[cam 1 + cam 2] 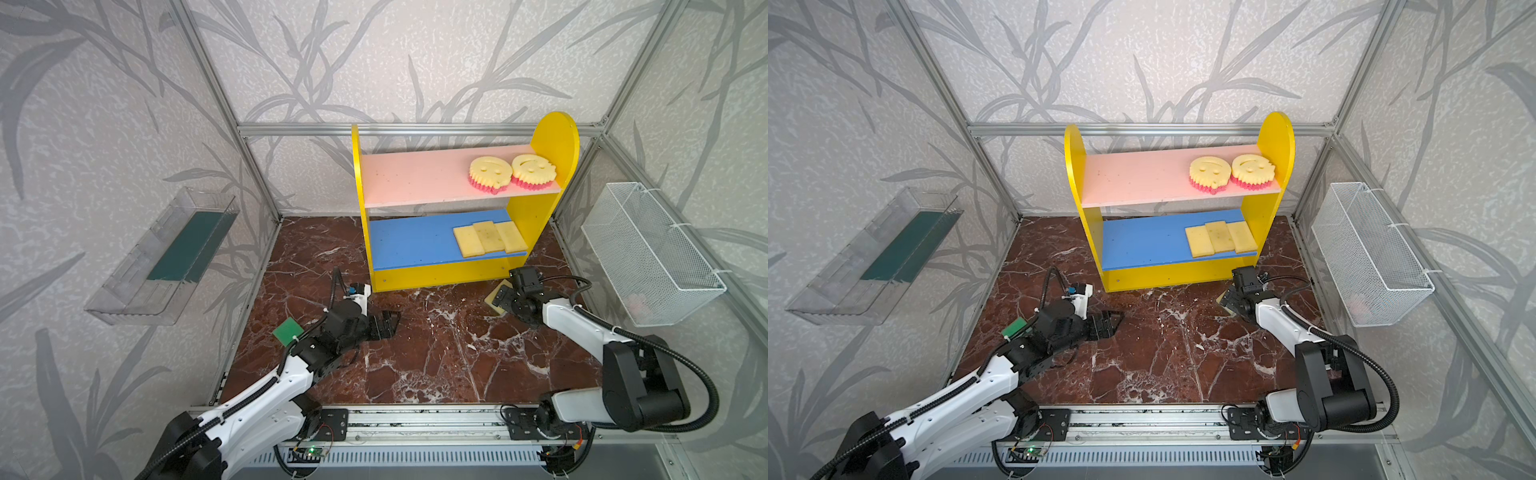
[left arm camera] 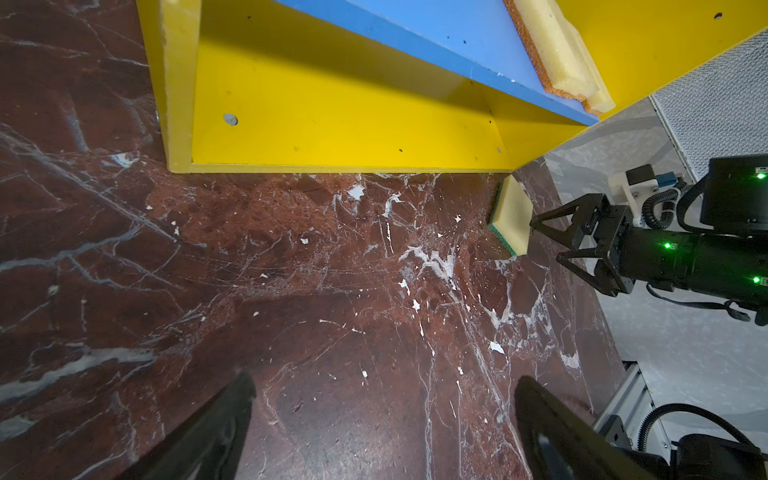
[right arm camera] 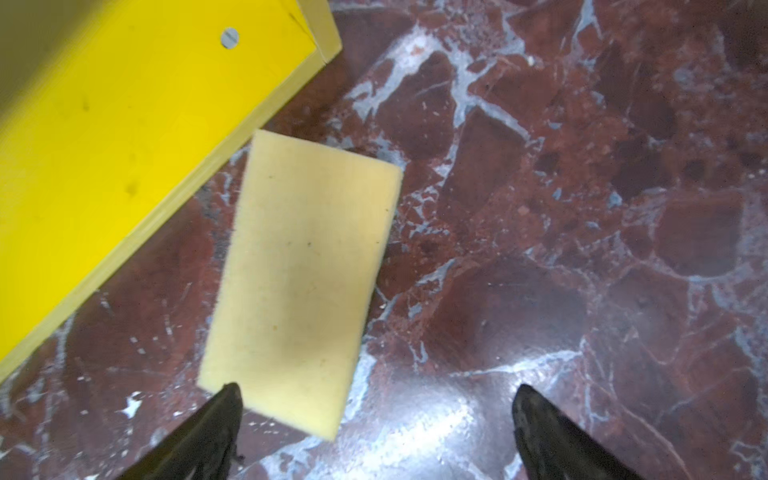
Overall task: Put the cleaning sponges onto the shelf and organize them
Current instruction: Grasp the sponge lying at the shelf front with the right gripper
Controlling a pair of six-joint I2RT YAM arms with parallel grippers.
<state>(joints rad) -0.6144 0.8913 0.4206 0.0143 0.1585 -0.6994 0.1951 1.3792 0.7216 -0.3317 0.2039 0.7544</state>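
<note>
The shelf [image 1: 415, 178] stands at the back. Two round smiley sponges [image 1: 490, 172] lie at the right end of its pink board. Three pale yellow rectangles [image 1: 489, 237] lie on the blue board. A pale yellow sponge with a green underside [image 3: 303, 282] lies flat on the floor by the shelf's right front corner. My right gripper [image 3: 378, 388] hovers open just above its near end, one fingertip over a corner. A green sponge [image 1: 287, 331] lies on the floor beside my left arm. My left gripper [image 2: 384, 377] is open and empty over bare floor.
A clear tray with a dark green bottom [image 1: 166, 257] hangs on the left wall. A white wire basket [image 1: 648, 249] hangs on the right wall. An aluminium rail [image 1: 415, 419] runs along the front edge of the marble floor [image 1: 415, 365].
</note>
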